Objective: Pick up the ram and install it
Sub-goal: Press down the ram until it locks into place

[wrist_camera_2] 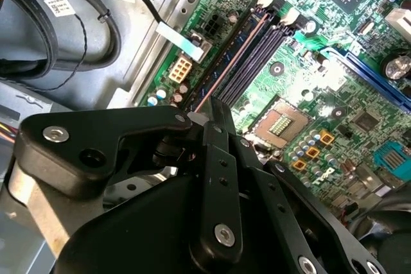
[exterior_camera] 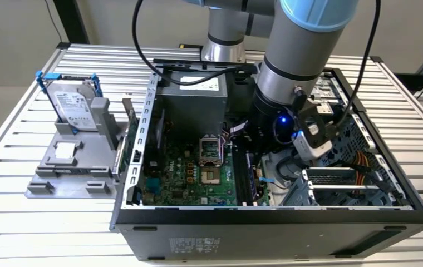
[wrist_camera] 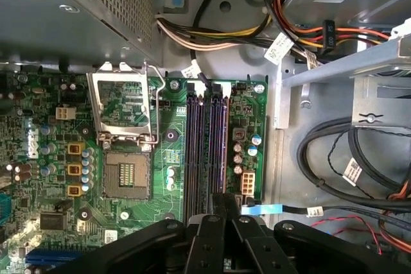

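Gripper (wrist_camera_2: 215, 110) is lowered inside the open PC case (exterior_camera: 271, 214), directly over the memory slots (wrist_camera: 207, 152) on the motherboard (exterior_camera: 185, 172). Jaws are clenched on the ram (wrist_camera_2: 221, 76), which is held edge-down in line with one slot; full seating cannot be judged. Hard drive (exterior_camera: 74, 105) is parked upright on the bench (exterior_camera: 48, 222).

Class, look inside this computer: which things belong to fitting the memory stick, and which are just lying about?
Part of the job:
gripper, poised at the slots
memory slots
motherboard

Just lying about:
hard drive
grey stand
processor socket
power cables
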### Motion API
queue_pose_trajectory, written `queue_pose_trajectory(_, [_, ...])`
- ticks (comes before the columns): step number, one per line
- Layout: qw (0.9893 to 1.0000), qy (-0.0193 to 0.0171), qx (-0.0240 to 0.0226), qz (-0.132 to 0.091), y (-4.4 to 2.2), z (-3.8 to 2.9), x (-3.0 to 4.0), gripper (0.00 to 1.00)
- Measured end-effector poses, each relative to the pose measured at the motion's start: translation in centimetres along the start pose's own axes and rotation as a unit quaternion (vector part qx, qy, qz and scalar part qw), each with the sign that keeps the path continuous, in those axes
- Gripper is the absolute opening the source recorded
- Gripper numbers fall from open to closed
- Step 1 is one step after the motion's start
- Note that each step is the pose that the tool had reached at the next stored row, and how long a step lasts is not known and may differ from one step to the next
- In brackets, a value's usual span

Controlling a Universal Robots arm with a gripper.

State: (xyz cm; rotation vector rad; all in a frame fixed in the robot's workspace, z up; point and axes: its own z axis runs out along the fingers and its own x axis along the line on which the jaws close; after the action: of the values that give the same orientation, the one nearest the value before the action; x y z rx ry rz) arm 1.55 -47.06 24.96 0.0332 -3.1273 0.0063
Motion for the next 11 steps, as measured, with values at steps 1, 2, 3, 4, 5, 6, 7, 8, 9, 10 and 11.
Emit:
queue_pose_trajectory(1, [1.0000, 0.0000, 0.0000, -0.002, 0.00, 0.00, 0.00, 0.00])
queue_pose_trajectory(2, [1.0000, 0.0000, 0.0001, -0.003, 0.00, 0.00, 0.00, 0.00])
queue_pose_trajectory(3, [1.0000, 0.0000, 0.0001, -0.004, 0.00, 0.00, 0.00, 0.00])
queue_pose_trajectory(4, [1.0000, 0.0000, 0.0001, -0.006, 0.00, 0.00, 0.00, 0.00])
queue_pose_trajectory(5, [1.0000, 0.0000, 0.0001, -0.007, 0.00, 0.00, 0.00, 0.00])
queue_pose_trajectory(6, [1.0000, 0.0000, 0.0001, -0.008, 0.00, 0.00, 0.00, 0.00])
queue_pose_trajectory(7, [1.0000, 0.0000, 0.0001, -0.009, 0.00, 0.00, 0.00, 0.00])
queue_pose_trajectory(8, [1.0000, 0.0000, 0.0001, -0.009, 0.00, 0.00, 0.00, 0.00])
queue_pose_trajectory(9, [0.9999, -0.0001, 0.0001, -0.010, 0.00, 0.00, 0.00, 0.00])
queue_pose_trajectory(10, [0.9999, -0.0001, 0.0002, -0.012, 0.00, 0.00, 0.00, 0.00])
queue_pose_trajectory(11, [0.9999, -0.0001, 0.0002, -0.013, 0.00, 0.00, 0.00, 0.00])
